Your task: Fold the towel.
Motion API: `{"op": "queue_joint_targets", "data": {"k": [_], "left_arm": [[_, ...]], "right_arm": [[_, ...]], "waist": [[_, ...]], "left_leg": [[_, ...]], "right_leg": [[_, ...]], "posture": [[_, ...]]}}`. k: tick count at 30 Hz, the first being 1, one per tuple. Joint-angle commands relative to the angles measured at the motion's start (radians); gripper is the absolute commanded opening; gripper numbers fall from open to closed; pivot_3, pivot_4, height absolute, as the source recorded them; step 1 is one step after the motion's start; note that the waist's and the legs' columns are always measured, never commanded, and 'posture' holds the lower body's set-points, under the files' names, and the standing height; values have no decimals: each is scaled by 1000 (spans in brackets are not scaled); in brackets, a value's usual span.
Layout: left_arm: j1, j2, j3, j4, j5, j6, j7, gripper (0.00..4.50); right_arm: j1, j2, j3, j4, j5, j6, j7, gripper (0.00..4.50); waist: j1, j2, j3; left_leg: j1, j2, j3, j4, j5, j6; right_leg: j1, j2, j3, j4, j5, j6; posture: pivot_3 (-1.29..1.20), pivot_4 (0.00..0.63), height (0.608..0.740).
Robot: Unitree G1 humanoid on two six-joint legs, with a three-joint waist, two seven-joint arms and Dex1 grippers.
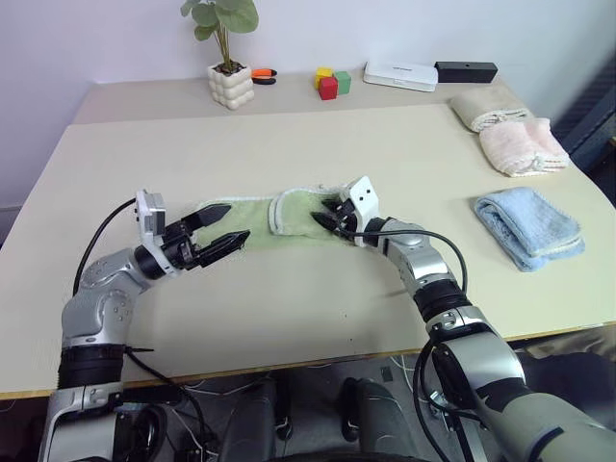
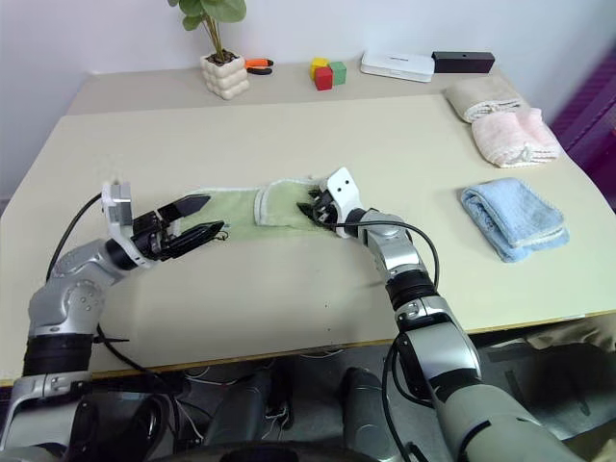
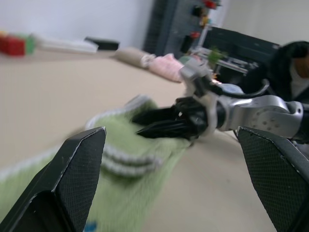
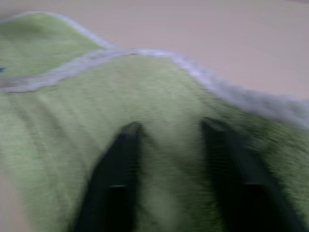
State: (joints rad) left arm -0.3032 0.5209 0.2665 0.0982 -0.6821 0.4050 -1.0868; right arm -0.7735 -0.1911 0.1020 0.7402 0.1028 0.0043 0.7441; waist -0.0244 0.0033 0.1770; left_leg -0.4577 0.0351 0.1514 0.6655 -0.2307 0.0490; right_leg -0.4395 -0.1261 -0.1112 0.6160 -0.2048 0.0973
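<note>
Right gripper (image 1: 327, 216) part-open, pressing towel (image 1: 252, 214) fold, gripping nothing; left gripper (image 1: 219, 229) wide, empty, at nine o'clock. Flatten evenly.

A lab: beige worktable (image 1: 289, 308), cables beneath, equipment rack (image 3: 193, 24) behind, toy blocks (image 1: 330, 82) and potted plant (image 1: 229, 58) as props

Bright, even light, soft shadows; the head views look sharp. Both wrist views are blurred, the right most.
</note>
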Motion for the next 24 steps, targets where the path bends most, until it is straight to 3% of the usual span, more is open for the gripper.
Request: {"op": "queue_joint_targets", "data": {"k": [1, 2, 3, 10, 15, 19, 24], "left_arm": [[27, -6, 111, -78, -116, 119, 148, 4500], [32, -6, 138, -84, -150, 154, 178, 4500], [48, -17, 163, -110, -175, 169, 217, 4500], [181, -38, 309, -275, -399, 343, 448, 4500], [254, -50, 385, -326, -657, 476, 679, 4500], [395, -122, 406, -480, -808, 449, 878, 4500], [490, -187, 367, -524, -1013, 381, 1142, 4500]], "right_arm": [[19, 8, 9, -36, 3, -15, 38, 3890], [17, 16, 7, -38, 6, -9, 39, 4341], [18, 16, 7, -44, 7, -7, 48, 4434], [16, 27, 8, -111, 7, -38, 62, 4434], [11, 22, -1, -222, 47, -31, 108, 4434], [20, -13, -16, -315, 71, 10, 120, 4434], [52, 9, 17, -395, 75, 43, 114, 4434]], "waist": [[-1, 0, 0], [-1, 0, 0], [-1, 0, 0], [-20, 0, 0], [-18, 0, 0], [-19, -1, 0], [-17, -1, 0]], "left_leg": [[0, 0, 0, 0, 0, 0], [0, 0, -1, 0, 0, 0], [0, 0, -1, 0, 0, 0], [0, 0, -2, 0, 0, -1], [0, 0, -4, 0, 1, -2], [0, -2, -4, 0, -1, -3], [1, -2, -6, 0, -1, -5]], "right_leg": [[0, 0, 0, 0, 0, 0], [0, 0, 0, 0, 0, 0], [0, 0, 0, 0, 0, 0], [1, 0, 0, 0, 0, 0], [1, 0, 0, 1, 0, 0], [2, -1, 0, 0, 0, 0], [2, -1, -1, 1, -2, -4]], "posture": [[0, 150, 740], [0, 150, 740], [0, 150, 740], [0, 150, 740], [0, 150, 740], [0, 150, 740], [0, 150, 740]]}}
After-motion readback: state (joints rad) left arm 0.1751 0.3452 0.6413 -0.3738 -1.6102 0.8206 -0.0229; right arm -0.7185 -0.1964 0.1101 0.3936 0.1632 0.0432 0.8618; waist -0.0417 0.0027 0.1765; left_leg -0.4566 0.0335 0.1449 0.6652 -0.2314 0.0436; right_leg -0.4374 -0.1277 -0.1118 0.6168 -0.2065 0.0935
